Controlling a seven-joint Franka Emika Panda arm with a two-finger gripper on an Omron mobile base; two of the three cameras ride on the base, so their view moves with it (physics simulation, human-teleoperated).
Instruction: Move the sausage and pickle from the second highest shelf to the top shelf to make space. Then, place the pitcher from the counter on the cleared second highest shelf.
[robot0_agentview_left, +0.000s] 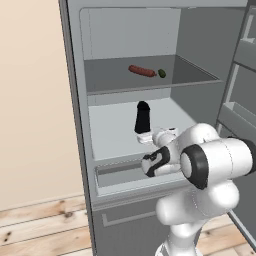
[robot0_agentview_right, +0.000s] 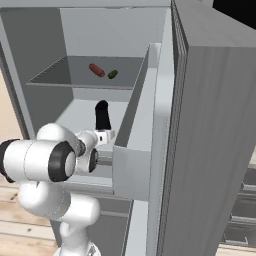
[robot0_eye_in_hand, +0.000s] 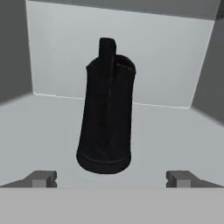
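The fingers (robot0_eye_in_hand: 40, 178) stand spread wide with nothing between them, one at each side of the hand view, and the pitcher sits clear of both, a little beyond them. Taking the scene from the biggest thing down: the fridge (robot0_agentview_left: 75, 125) stands open in front of the robot, its door (robot0_agentview_right: 210, 150) swung out to the right with a bin (robot0_agentview_right: 132, 150) on its inner face. Inside, the top shelf (robot0_agentview_left: 150, 87), the darker grey one, carries both small foods; the second highest shelf (robot0_agentview_left: 115, 135), pale and brightly lit, holds the pitcher (robot0_agentview_left: 142, 117) and nothing else that I can see. The white arm (robot0_agentview_left: 215, 160) reaches in low at the front of that pale shelf, with the gripper (robot0_agentview_left: 145, 136) just before the pitcher's base. The pitcher stands upright, black, wider at the foot, its handle turned toward the hand. From the base views I cannot quite tell whether a fingertip brushes it, though the hand view shows open shelf between them. The sausage (robot0_agentview_left: 142, 71) lies on its side near the middle of the top shelf, and the pickle (robot0_agentview_left: 162, 73) rests just beside its right end, apart from it. Judging by how things lie, the work looks all but finished: both foods are up top, the pitcher is on the cleared shelf, and the grip is let go. What seems left is only to draw the arm out without knocking the pitcher over.
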